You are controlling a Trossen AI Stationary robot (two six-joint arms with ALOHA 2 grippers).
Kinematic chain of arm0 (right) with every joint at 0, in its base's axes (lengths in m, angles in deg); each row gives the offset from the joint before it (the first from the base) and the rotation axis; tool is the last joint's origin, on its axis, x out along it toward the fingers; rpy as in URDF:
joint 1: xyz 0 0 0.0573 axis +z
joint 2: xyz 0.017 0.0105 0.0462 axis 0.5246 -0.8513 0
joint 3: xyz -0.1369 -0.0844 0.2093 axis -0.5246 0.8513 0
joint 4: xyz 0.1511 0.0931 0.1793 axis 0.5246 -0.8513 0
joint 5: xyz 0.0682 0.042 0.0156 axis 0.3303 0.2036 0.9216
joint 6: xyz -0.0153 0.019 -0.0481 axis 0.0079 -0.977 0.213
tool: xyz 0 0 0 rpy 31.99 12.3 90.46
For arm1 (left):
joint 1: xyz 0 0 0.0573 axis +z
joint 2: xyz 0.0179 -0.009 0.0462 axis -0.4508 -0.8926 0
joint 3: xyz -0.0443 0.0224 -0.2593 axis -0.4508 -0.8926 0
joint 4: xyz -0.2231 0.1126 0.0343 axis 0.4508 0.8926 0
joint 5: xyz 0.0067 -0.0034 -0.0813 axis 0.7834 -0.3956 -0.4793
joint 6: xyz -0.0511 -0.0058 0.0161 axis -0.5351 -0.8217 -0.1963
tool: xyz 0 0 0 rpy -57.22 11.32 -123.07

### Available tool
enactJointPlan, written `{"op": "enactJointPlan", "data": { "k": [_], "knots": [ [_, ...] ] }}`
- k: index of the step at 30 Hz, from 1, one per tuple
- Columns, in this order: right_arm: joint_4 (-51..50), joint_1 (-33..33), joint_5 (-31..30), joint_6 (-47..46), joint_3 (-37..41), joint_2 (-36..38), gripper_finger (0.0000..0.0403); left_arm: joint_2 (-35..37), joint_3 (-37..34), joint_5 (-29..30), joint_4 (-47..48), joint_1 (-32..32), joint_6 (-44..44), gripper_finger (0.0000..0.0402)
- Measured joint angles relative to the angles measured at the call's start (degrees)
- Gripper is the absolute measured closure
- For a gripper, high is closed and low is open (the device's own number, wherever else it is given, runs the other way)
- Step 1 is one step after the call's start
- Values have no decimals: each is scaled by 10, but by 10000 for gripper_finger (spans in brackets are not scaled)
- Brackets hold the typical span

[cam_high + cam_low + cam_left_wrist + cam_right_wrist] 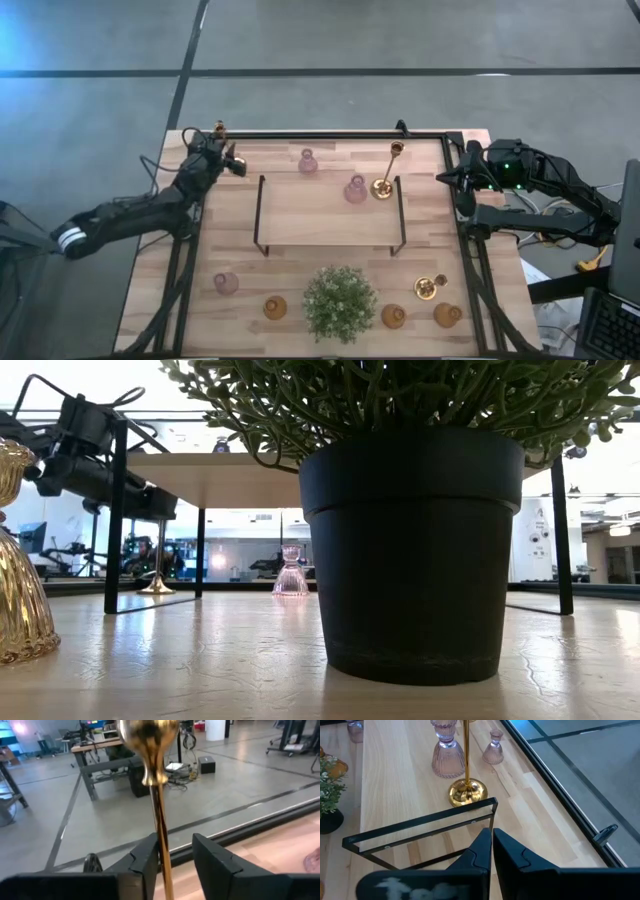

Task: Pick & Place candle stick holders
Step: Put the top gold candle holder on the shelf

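Along the near edge, a pink holder (226, 283), three amber holders (275, 307) and a short brass holder (430, 288) flank the potted plant (340, 303), apparently waiting their turn. Mid-table stands a low black-framed shelf (330, 215), probably where the holders are bound. On it sit a pink glass holder (355, 189) and a tall brass stick (387, 172), close together, with another pink holder just past it. At the far left corner the left gripper (172, 857) has its fingers narrowed around the thin stem of another brass stick (157, 795), one finger touching, seemingly closing for a lift by the stem. At the far right edge the right gripper (491, 847) waits, fingers pressed together, empty.
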Motion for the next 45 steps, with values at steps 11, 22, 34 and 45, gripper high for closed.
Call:
{"op": "enactJointPlan", "data": {
  "k": [11, 22, 34, 45],
  "knots": [
    [0, 0, 0, 0, 0, 0, 390, -27, 3, -12, -26, 5, 17, 383],
    [0, 0, 0, 0, 0, 0, 390, 6, 103, -231, 57, 4, 19, 383],
    [0, 0, 0, 0, 0, 0, 390, -9, 434, -509, 348, -6, 22, 383],
    [0, 0, 0, 0, 0, 0, 390, -33, 497, -621, 369, -146, 0, 383]
  ]
}}
